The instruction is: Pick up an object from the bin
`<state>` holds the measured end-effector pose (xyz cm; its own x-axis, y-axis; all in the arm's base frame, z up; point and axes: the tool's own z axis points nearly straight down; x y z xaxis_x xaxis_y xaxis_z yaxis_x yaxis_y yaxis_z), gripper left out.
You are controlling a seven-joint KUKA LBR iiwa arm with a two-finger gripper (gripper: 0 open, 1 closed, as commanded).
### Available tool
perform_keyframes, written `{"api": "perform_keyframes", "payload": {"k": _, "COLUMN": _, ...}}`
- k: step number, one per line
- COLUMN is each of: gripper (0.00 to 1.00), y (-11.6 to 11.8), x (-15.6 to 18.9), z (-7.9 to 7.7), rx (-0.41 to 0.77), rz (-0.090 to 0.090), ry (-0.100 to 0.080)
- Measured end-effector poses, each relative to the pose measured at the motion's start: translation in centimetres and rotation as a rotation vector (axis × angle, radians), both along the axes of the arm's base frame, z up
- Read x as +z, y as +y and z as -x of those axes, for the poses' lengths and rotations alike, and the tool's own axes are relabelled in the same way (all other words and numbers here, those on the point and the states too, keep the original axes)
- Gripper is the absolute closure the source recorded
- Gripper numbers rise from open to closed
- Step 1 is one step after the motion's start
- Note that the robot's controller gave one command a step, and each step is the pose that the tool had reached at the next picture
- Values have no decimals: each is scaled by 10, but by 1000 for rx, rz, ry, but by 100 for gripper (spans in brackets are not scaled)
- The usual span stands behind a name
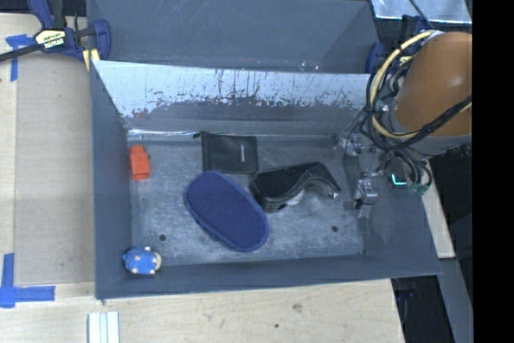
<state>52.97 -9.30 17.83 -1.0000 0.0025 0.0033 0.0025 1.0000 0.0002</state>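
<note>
Across the middle of the frame sits a grey metal bin with sloping walls. Its floor is scuffed and speckled pale, and the rear wall carries a band of reddish-brown streaks. Behind the bin the room is dark.

A small pale mark on the black flat case is too small to read.

At the right end of the floor, the gripper hangs below the arm's orange cover and its looped cables. A small green light glows at the wrist. Whether the claw is wide or narrow cannot be told, and nothing shows in its grasp.

Nearest to it, just to its left at centre right of the floor, lies a black curved thing. Further left, a blue oval pad lies touching that thing. The black flat case lies against the rear edge above them. An orange block stands at the far left, well apart. A blue and white ball rests in the lower left corner.
</note>
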Motion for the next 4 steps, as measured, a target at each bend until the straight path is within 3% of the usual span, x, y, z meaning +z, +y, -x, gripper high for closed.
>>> {"api": "perform_keyframes", "payload": {"k": 1, "gripper": 0, "y": 66, "x": -93, "z": -39, "rx": -286, "rz": 2, "ry": 4}}
{"api": "perform_keyframes", "payload": {"k": 2, "gripper": 100, "y": 65, "x": -89, "z": -41, "rx": -285, "rz": 2, "ry": 0}}
{"api": "perform_keyframes", "payload": {"k": 4, "gripper": 100, "y": 83, "x": 82, "z": -21, "rx": -255, "rz": 1, "ry": -8}}
